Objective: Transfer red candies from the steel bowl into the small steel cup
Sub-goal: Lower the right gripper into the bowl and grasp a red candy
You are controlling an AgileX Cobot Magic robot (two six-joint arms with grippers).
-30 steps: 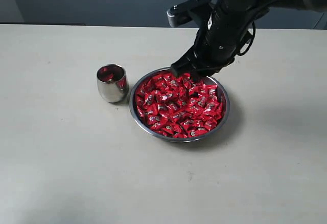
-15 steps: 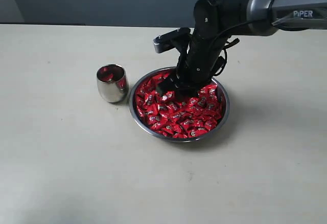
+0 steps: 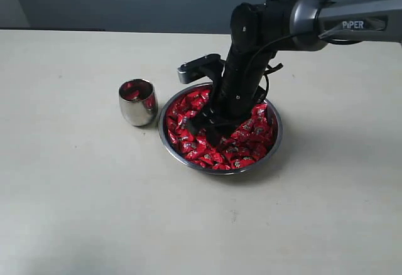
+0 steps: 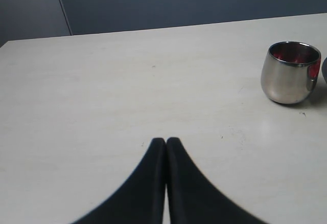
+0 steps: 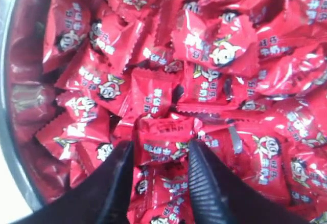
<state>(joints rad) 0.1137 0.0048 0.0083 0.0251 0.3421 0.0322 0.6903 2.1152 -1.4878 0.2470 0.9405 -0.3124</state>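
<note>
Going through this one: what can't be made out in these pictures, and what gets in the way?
- Exterior view: the fingertips of the right gripper, hidden by its own wrist down among the red candies.
- Left wrist view: how many candies the small steel cup holds; its wall hides the inside, and only red shows at the rim.
- Left wrist view: the steel bowl, almost wholly cut off by the frame edge.
- Right wrist view: the cup, out of frame.

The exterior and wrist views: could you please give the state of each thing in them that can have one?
steel bowl, upright, heaped with candies.
red candies, wrapped, piled in the steel bowl.
small steel cup, upright beside the steel bowl, red showing inside.
right gripper, open, jaws either side of one candy.
left gripper, shut, empty.
</note>
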